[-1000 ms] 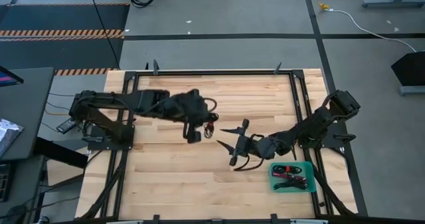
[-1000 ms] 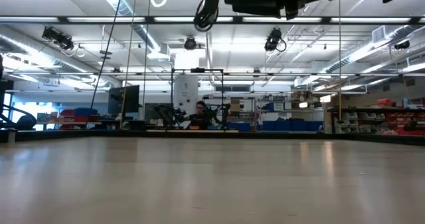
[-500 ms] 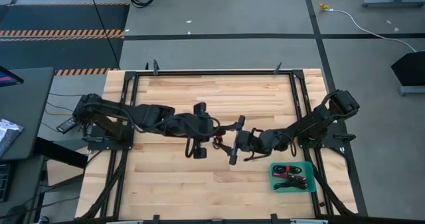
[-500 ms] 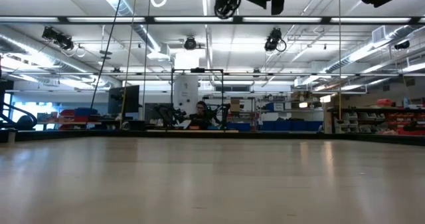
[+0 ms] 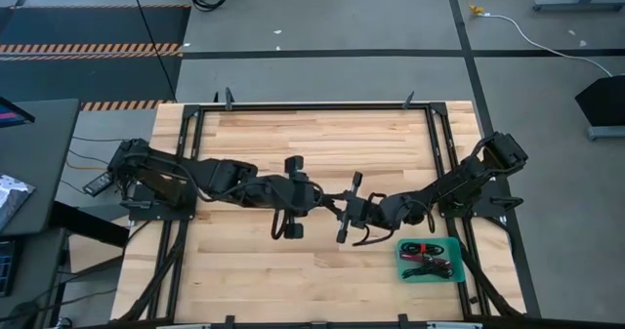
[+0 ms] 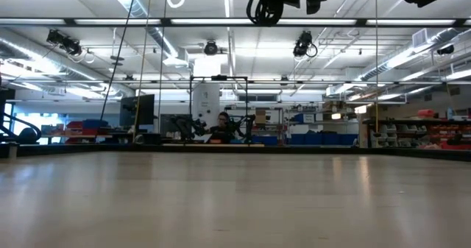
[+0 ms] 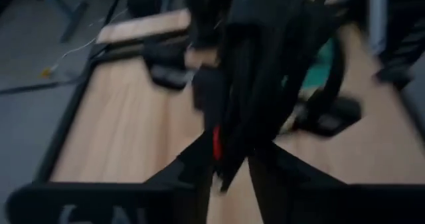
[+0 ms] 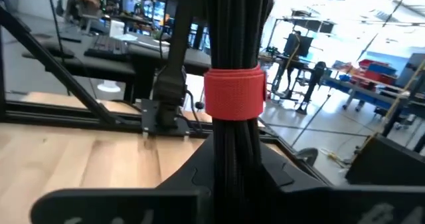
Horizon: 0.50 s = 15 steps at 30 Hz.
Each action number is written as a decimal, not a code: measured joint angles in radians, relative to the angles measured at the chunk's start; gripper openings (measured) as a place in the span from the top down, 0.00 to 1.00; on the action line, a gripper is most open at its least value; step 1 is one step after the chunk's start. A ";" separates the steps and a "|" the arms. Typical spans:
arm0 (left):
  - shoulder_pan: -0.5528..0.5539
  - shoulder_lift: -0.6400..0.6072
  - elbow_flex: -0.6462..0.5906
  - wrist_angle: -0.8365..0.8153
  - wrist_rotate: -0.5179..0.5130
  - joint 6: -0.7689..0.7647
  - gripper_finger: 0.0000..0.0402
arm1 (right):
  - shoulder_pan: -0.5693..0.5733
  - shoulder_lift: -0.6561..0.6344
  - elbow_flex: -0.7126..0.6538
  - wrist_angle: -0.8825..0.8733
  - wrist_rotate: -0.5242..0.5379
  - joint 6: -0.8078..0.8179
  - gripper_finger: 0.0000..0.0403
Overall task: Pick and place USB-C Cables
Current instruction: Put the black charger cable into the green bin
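Note:
Both grippers meet high above the table's middle. Between them is a USB-C cable (image 8: 234,44), a black coiled bundle with a red tie (image 8: 234,92). My right gripper (image 8: 234,167) is shut on it, reaching in from the table's right. My left gripper (image 7: 232,177) comes from the left and stands open, a finger on either side of the bundle (image 7: 229,117). In the low view, a loop of the bundle (image 6: 263,11) hangs below the grippers. More cables lie in the teal tray (image 5: 451,274) at the near right. My left gripper: its wrist view is blurred, so I cannot tell whether its fingers touch the bundle. My right gripper pinches the bundle between its two fingers just beside the red tie (image 8: 232,134). The fingers come level from the table's right and lie across the strands. The bundle is lifted clear of the table.
A black frame (image 5: 312,105) runs round the wooden table. The teal tray stands close to the right arm's base (image 5: 498,158). A person sits at a desk (image 6: 221,123) in the room far behind the table.
My left gripper has carried the bundle toward the table's right and a little nearer, up to my right gripper. My right gripper has stayed nearly in place, and its wide-spread fingers have shut on the bundle.

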<state>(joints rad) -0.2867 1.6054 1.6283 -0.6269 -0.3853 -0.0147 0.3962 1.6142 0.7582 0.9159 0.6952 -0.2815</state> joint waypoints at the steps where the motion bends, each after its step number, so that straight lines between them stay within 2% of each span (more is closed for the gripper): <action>1: 0.000 0.000 0.000 -0.029 -0.026 0.000 0.73 | 0.001 0.000 0.000 -0.002 0.009 -0.002 0.87; 7: 0.001 0.000 0.000 -0.266 -0.181 -0.070 0.58 | 0.004 0.000 0.000 -0.053 0.018 -0.003 0.87; 12: 0.000 0.000 0.000 -0.494 -0.182 -0.207 0.51 | 0.015 -0.001 0.000 -0.176 0.020 0.001 0.87; 15: -0.006 0.000 0.000 -0.583 -0.183 -0.278 0.50 | 0.034 -0.013 0.014 -0.323 0.021 0.049 0.87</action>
<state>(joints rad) -0.2928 1.6054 1.6283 -1.2103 -0.5688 -0.2925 0.4303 1.6009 0.7720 0.5924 0.7161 -0.2327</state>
